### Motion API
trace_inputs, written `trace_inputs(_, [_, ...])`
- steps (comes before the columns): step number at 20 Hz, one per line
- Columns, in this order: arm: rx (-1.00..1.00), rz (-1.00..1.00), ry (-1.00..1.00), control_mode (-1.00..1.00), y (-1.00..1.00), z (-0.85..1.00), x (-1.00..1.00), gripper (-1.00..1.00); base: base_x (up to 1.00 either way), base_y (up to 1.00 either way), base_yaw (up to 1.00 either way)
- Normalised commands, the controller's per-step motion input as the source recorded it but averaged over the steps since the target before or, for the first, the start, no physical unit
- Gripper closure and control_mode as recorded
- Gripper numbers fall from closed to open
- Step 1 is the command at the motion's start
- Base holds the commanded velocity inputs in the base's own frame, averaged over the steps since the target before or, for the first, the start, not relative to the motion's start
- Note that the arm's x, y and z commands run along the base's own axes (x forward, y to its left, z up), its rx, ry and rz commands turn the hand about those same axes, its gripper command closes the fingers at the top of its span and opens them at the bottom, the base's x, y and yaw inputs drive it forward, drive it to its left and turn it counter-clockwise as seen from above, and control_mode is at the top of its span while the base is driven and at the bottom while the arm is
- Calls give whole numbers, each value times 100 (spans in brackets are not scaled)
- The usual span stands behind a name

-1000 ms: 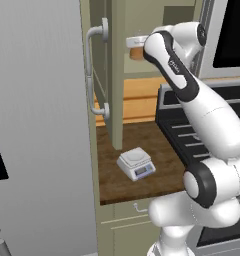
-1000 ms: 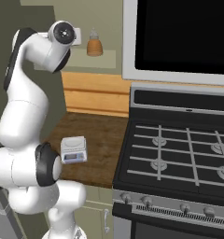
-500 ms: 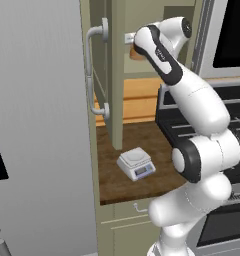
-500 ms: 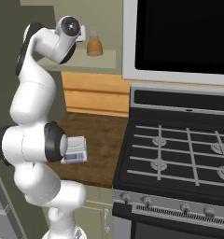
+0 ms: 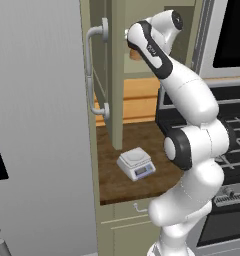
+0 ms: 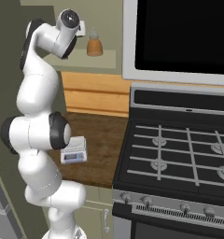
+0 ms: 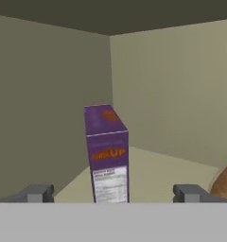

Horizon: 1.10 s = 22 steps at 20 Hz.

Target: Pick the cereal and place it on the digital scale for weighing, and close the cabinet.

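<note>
Left base view: arm reaching high into the open cabinet, its door swung out edge-on, with the curved bar handle facing left toward the grey fridge. Hand tucked inside at shelf height, hiding the claw. An orange-brown bottle peeking out just behind the wrist. Down on the dark wooden tabletop, the digital scale sitting bare, display toward the front edge.

Right base view: same reach from the other side, wrist level with the cabinet shelf. Bottle standing on that shelf just right of the hand. Scale partly hidden behind the arm's elbow, on the tabletop left of the stove.

Hand view: claw spread wide, holding nothing, one fingertip to each side of the cereal. Box upright on the shelf, centred between the tips and further in, near the cabinet's back corner. Rounded edge of the bottle at lower right.
</note>
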Motion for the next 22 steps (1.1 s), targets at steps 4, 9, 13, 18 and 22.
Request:
trace_inputs(4, [-6, 0, 0, -100, 17, 0, 33, -100, 0, 0, 0])
trace_inputs(9, [-6, 0, -1, -100, 33, -13, 33, -100, 0, 0, 0])
trace_inputs(13, [0, 0, -1, -100, 20, -5, 32, -100, 0, 0, 0])
trace_inputs(18, [0, 0, 0, -100, 19, -9, 36, 100, 0, 0, 0])
trace_inputs(22, [0, 0, 0, -100, 2, 0, 15, 100, 0, 0, 0])
